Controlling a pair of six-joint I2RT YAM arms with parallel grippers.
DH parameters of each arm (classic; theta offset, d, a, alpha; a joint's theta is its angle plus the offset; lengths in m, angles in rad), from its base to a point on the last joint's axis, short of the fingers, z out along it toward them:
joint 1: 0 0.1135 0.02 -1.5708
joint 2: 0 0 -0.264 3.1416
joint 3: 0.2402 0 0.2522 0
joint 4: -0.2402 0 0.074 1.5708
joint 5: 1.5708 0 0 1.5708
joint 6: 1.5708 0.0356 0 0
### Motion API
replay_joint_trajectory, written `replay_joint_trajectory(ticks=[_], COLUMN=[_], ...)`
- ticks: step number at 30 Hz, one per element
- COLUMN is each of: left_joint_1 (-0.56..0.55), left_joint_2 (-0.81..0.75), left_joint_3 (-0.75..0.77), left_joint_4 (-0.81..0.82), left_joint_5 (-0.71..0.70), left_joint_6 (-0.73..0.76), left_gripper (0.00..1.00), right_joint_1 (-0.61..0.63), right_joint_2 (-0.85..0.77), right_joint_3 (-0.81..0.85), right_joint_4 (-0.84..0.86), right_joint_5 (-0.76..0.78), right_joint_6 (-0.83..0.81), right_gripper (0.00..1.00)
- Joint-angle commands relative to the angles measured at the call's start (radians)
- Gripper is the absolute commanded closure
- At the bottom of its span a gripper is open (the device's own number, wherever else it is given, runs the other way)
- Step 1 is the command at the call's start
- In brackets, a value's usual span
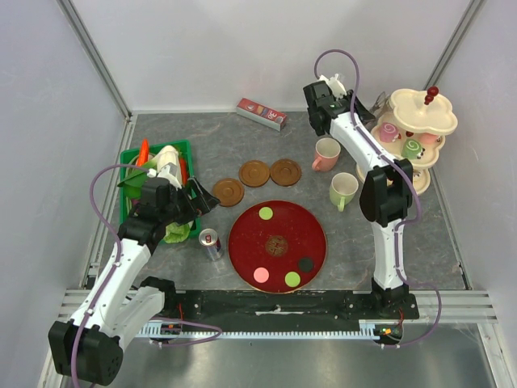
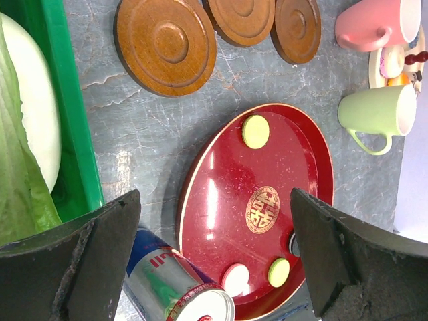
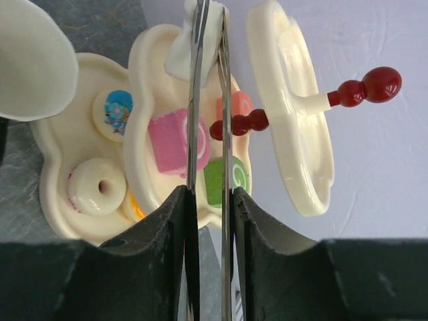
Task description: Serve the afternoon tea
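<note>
DESK: Where is the tea stand, and how does it look?

OPERATOR: Far right corner of the table [image 1: 186,137]. The cream stand [image 1: 420,121] has three scalloped tiers under a red bead finial [image 3: 364,87]. A pink roll [image 3: 170,140] and a green roll [image 3: 241,175] sit on the middle tier, a white donut [image 3: 93,187] on the bottom one. My right gripper [image 3: 208,192] is clenched on thin metal tongs [image 3: 195,120], which point at the middle tier. Something white sits at their tips; I can't tell what.

DESK: And the rest?

OPERATOR: A pink mug [image 1: 326,153] and a green mug [image 1: 343,190] stand near the stand, with three brown saucers [image 1: 254,173] in a close row to their left. Four macarons [image 1: 266,213], two green, one pink and one black, lie on the red tray [image 1: 250,238] at centre. My left gripper [image 2: 214,267] hangs above the can [image 1: 211,243], fingers spread wide, grasping nothing.
</note>
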Motion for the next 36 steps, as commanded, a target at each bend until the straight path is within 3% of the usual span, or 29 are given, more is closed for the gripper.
replay_joint_trajectory(ticks=[1, 14, 36], left_joint_1=[-0.002, -0.004, -0.002], left_joint_2=[0.0, 0.003, -0.003], left_joint_3=[0.002, 0.003, 0.003], left_joint_4=[0.044, 0.041, 0.035], left_joint_5=[0.018, 0.007, -0.008], left_joint_6=[-0.016, -0.014, -0.012], left_gripper=[0.02, 0.02, 0.02], right_joint_1=[-0.025, -0.064, -0.067], right_joint_2=[-0.011, -0.103, -0.116], right_joint_3=[0.002, -0.156, -0.119], right_joint_4=[0.061, 0.052, -0.008], right_joint_5=[0.087, 0.068, -0.013], right_joint_6=[-0.046, -0.048, 0.011], right_gripper=[0.62, 0.57, 0.48])
